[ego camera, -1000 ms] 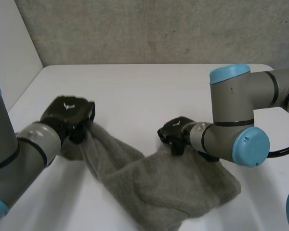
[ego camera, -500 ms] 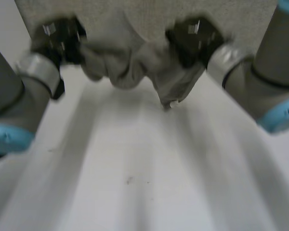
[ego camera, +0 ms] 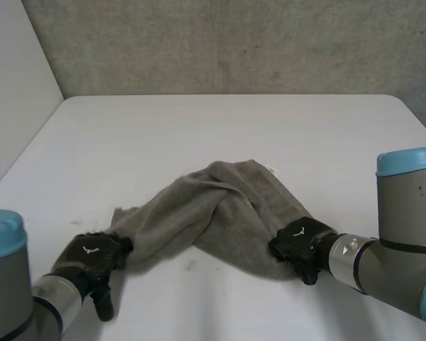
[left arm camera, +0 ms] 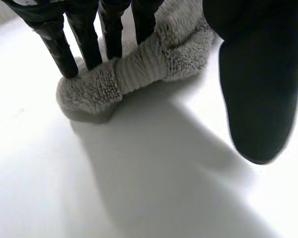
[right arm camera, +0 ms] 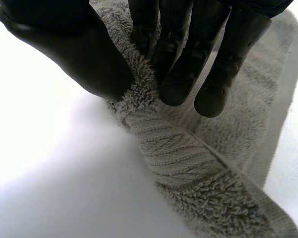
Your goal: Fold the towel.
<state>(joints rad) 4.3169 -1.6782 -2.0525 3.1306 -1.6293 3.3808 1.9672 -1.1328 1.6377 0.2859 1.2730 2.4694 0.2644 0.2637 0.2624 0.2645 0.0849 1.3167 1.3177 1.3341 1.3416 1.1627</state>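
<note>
Note the grey terry-cloth towel (ego camera: pixel 213 213) on the near-middle of the white surface (ego camera: pixel 199 128). Lies bunched and twisted, humped at the centre, with a small white tag (ego camera: pixel 272 169) at its far edge. Not flat; no clean crease to record.

Find the left robot hand (ego camera: pixel 92 257) at the towel's near-left corner. In its wrist view: fingers (left arm camera: pixel 57 47) straight, tips down on the corner's rolled hem; thumb (left arm camera: pixel 256 99) well apart from the cloth. Read as released, merely touching.

Find the right robot hand (ego camera: pixel 298 245) at the near-right corner. In its wrist view: thumb (right arm camera: pixel 79 54) and fingers (right arm camera: pixel 176 74) close on a tuft of pile beside the woven border band. Read as pinching the towel.

Judge progress: early. Spans from one hand to the other, but sags slack and twisted. Nothing folded yet in any usable sense. Left to do, by estimate: spread flat, regrip the left corner, carry one edge over onto the opposite edge, align hems, press down.
</note>
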